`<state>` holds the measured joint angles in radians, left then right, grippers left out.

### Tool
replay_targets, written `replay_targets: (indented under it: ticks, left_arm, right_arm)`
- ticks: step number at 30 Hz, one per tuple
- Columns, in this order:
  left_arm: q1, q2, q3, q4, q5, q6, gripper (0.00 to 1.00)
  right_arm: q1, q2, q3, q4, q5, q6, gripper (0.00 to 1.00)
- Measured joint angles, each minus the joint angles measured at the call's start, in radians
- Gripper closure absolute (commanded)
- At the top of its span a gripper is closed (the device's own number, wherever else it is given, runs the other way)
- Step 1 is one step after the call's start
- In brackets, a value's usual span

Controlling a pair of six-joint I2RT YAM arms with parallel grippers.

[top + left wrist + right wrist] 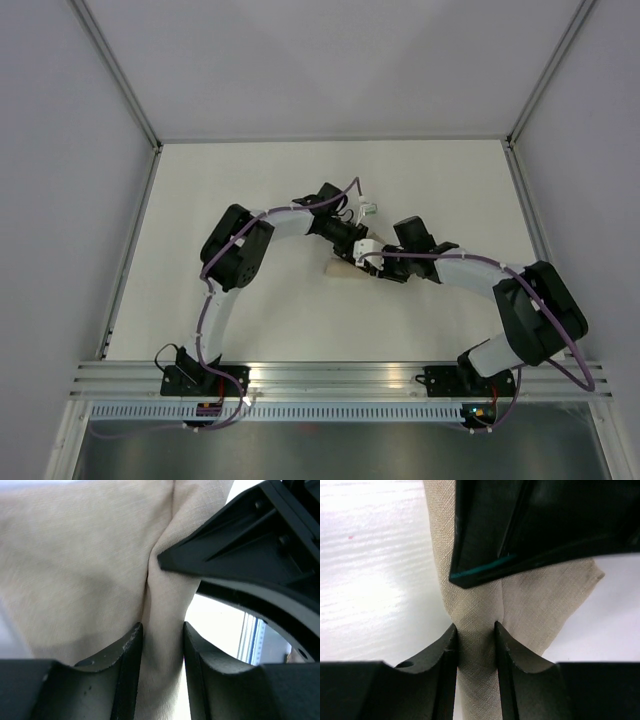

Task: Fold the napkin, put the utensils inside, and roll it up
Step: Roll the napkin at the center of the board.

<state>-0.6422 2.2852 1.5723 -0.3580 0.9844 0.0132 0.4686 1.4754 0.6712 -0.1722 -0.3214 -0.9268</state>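
Observation:
The beige napkin (343, 268) is bunched into a small roll at the table's middle, mostly hidden under both grippers. My left gripper (362, 250) is opening around a thick fold of the napkin (160, 630). My right gripper (372, 268) is shut on the napkin (475, 630), pinching a rolled part. The two grippers meet nose to nose: the right one's body (260, 555) fills the left wrist view's right side, and the left one's body (535, 525) fills the top of the right wrist view. The knife is hidden.
The white table (250, 200) has metal rails along its left and right sides and a slotted rail (330, 378) at the near edge by the arm bases.

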Motion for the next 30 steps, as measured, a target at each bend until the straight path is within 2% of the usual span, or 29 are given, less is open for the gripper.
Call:
replay_targets:
  ticks: [10,17,21,24,30]
  left_arm:
    - [0.165,-0.226,-0.304,0.274,-0.079,-0.206,0.56]
    - [0.196,-0.478,-0.572,0.578,-0.252,-0.288,0.56]
    - [0.151,-0.663,-0.731,0.72,-0.422,-0.249,0.55]
    - [0.07,-0.761,-0.812,0.808,-0.565,-0.163,0.53]
    - [-0.135,-0.797,-0.878,0.867,-0.86,0.061,0.53]
  right_arm:
    - [-0.003,0.166,0.186,-0.108,-0.06,0.006,0.87]
    - [-0.009,0.255,0.298,-0.195,-0.102,-0.003,0.88]
    - [-0.01,0.288,0.341,-0.233,-0.117,-0.012,0.88]
    - [-0.014,0.313,0.377,-0.269,-0.132,-0.015,0.89]
    - [-0.034,0.37,0.457,-0.354,-0.178,-0.024,0.9]
